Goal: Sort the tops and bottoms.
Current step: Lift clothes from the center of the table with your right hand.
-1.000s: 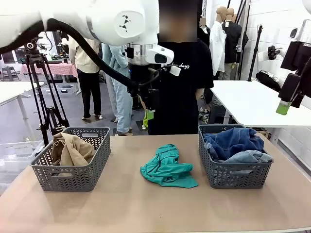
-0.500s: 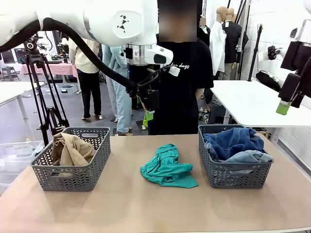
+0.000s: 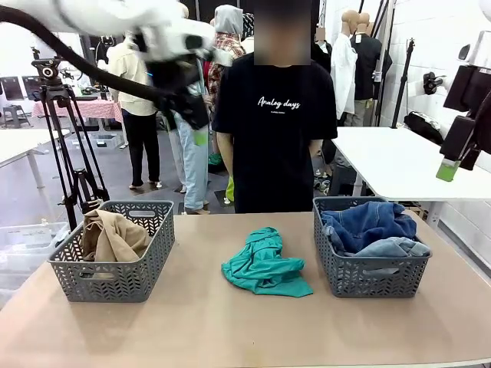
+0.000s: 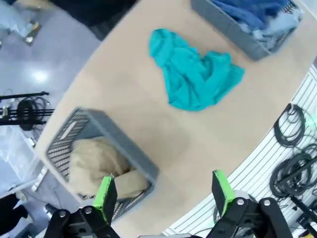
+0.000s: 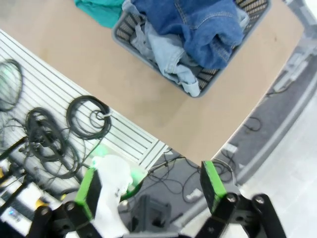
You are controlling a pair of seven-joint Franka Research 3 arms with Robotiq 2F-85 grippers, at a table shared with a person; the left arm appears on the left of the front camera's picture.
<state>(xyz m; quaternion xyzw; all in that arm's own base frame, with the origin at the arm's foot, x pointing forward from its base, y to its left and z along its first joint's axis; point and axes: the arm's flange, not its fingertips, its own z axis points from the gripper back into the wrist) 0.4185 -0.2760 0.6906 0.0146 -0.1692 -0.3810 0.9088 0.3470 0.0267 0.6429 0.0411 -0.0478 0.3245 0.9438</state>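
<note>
The left gripper (image 3: 201, 138) has swung away from in front of the person's black T-shirt (image 3: 275, 130) and now hangs high above the left basket (image 3: 113, 277), blurred by its motion. A second ago it sat nearer the middle, over the far edge of the surface (image 3: 230, 330). Its jaws are spread wide and hold nothing, as the left wrist view confirms: the green pads (image 4: 105, 196) stand well apart with only the scene below between them.

That shift reads as the arm pulling back from the middle, not going down for a pick. The teal tee (image 3: 265, 263) has not moved; it lies crumpled on the bare surface, to the right of the left basket and just left of the right basket (image 3: 370, 276). It looks like the one garment left to sort.

The tan top (image 3: 113, 236) lies inside the left basket, as before. The darker denim (image 3: 367, 221) and the pale denim (image 3: 391, 248) are piled in the right basket, also unchanged.

The right gripper (image 3: 447, 170) hangs high at the picture's right edge, well beyond the right basket, in the same spot as earlier. In the right wrist view its pads (image 5: 211, 179) are spread and empty.

Judging by this layout, the tee belongs with the tan top in the left basket.
</note>
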